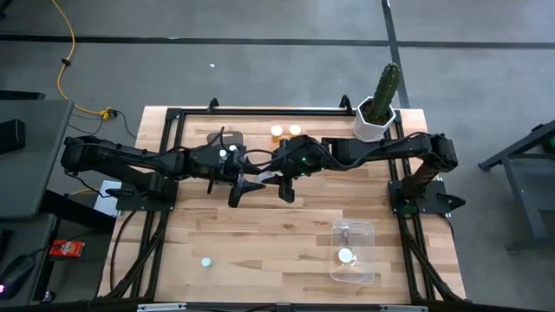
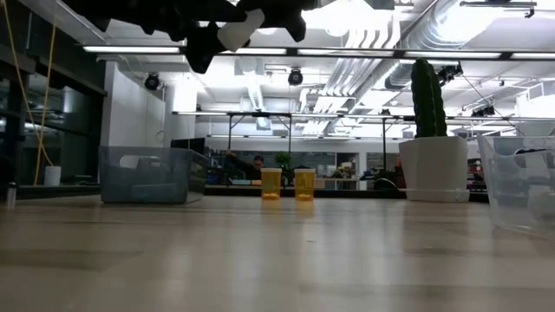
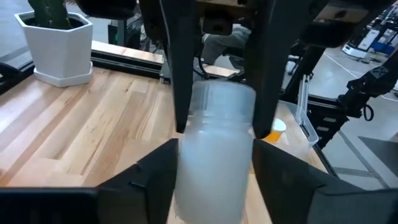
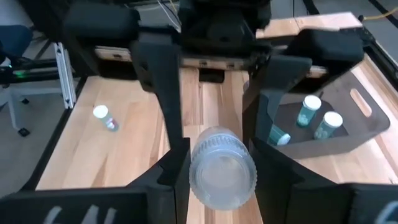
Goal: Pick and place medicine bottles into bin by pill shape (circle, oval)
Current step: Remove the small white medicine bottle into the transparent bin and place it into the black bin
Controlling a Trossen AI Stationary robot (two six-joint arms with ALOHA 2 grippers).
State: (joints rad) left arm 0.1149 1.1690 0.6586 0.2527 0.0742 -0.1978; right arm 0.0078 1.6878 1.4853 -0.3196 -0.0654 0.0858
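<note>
The pale translucent plastic bottle [image 3: 214,155] runs off the left wrist view's edge; pill shapes inside bottles are too small to tell.

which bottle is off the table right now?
The pale white bottle, held in mid-air between both grippers above the table's middle. The two orange bottles stand on the wood at the far edge.

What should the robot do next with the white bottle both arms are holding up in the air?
Probably open the right arm's jaws a little and let go. The white bottle is pinched by both arms above the table, and the left arm's jaws already look snug against its sides, so the left arm can likely carry it alone.
</note>
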